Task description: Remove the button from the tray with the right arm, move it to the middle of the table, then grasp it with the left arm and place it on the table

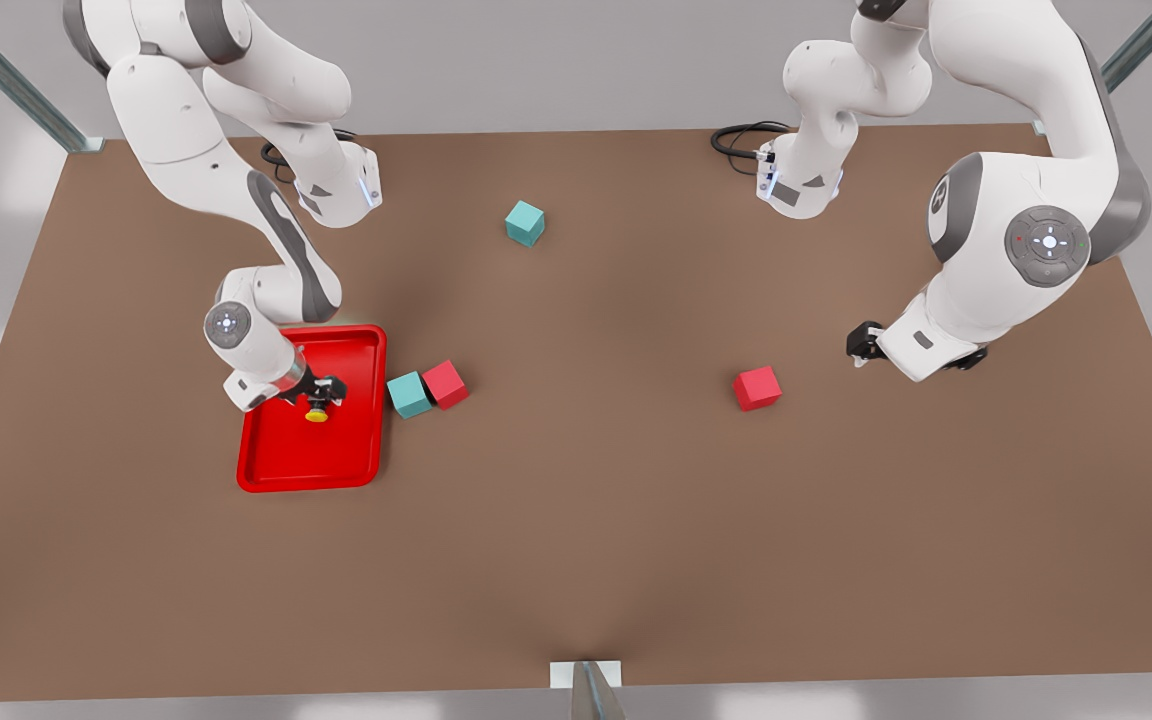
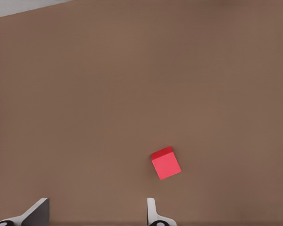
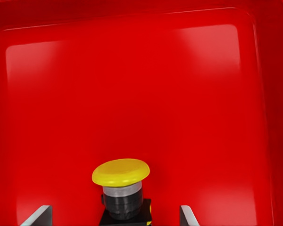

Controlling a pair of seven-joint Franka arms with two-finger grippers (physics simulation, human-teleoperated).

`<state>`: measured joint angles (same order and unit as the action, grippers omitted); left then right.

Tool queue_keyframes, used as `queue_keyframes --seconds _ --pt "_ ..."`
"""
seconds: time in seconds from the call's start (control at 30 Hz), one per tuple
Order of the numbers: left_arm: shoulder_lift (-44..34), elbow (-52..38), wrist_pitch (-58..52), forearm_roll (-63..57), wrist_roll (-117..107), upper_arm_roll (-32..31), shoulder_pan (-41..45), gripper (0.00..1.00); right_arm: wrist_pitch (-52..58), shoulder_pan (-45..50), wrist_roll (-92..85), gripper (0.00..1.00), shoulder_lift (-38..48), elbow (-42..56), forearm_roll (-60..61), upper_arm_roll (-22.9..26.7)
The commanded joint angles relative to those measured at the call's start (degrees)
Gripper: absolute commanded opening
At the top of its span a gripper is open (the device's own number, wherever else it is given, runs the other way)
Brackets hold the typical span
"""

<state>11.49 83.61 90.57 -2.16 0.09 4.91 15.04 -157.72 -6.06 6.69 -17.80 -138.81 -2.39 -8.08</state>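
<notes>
The button (image 1: 317, 410), with its round yellow cap, stands inside the red tray (image 1: 306, 460) on the front view's left side of the table (image 1: 576, 540). My right gripper (image 1: 321, 392) is low over it and open. In the right wrist view the button (image 3: 121, 186) sits between the two spread fingertips (image 3: 42, 215), with a gap on each side, on the tray floor (image 3: 132, 94). My left gripper (image 1: 862, 345) waits above the table on the front view's right, open, beside a red cube (image 1: 757, 388). In the left wrist view the left gripper (image 2: 94, 214) has nothing between its fingers.
A teal cube (image 1: 408, 394) and a red cube (image 1: 445, 384) touch each other just beside the tray. Another teal cube (image 1: 525, 223) sits toward the far edge. The lone red cube (image 2: 166, 164) lies ahead of the left gripper. Bare brown tabletop spans the middle.
</notes>
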Motion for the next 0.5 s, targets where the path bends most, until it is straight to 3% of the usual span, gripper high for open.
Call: queue_keyframes --seconds 0.0,0.17,0.2,0.23,0.27,0.37,0.47 --pt "-0.1 0.0 -0.1 0.0 -0.1 0.0 0.0 1.00 -1.0 0.0 -0.2 1.00 -0.5 0.2 0.2 0.0" --pt "-0.1 0.0 -0.1 0.0 -0.1 0.0 0.0 1.00 -1.0 0.0 -0.3 1.00 -1.4 0.7 0.3 0.0" --pt "-0.1 0.0 -0.1 0.0 -0.1 -0.1 0.0 1.00 -1.0 -0.1 -0.3 0.92 -1.4 0.7 0.3 0.0" --pt "-0.1 0.0 -0.1 0.0 -0.1 0.0 0.0 1.00 -1.0 -0.1 -0.4 0.73 -1.4 0.7 0.3 0.0" --pt "-0.1 0.0 -0.1 0.0 -0.1 0.0 0.0 1.00 -1.0 -0.1 -0.4 0.65 -1.4 0.7 0.3 0.0" --pt "-0.1 0.0 -0.1 0.0 -0.1 0.0 0.0 1.00 -1.0 -0.1 -1.0 0.51 -1.4 1.2 0.3 0.0" --pt "-0.1 0.0 -0.2 0.0 -0.2 -0.1 0.0 1.00 -1.0 -0.1 -0.8 0.49 -1.4 1.2 0.3 0.0"
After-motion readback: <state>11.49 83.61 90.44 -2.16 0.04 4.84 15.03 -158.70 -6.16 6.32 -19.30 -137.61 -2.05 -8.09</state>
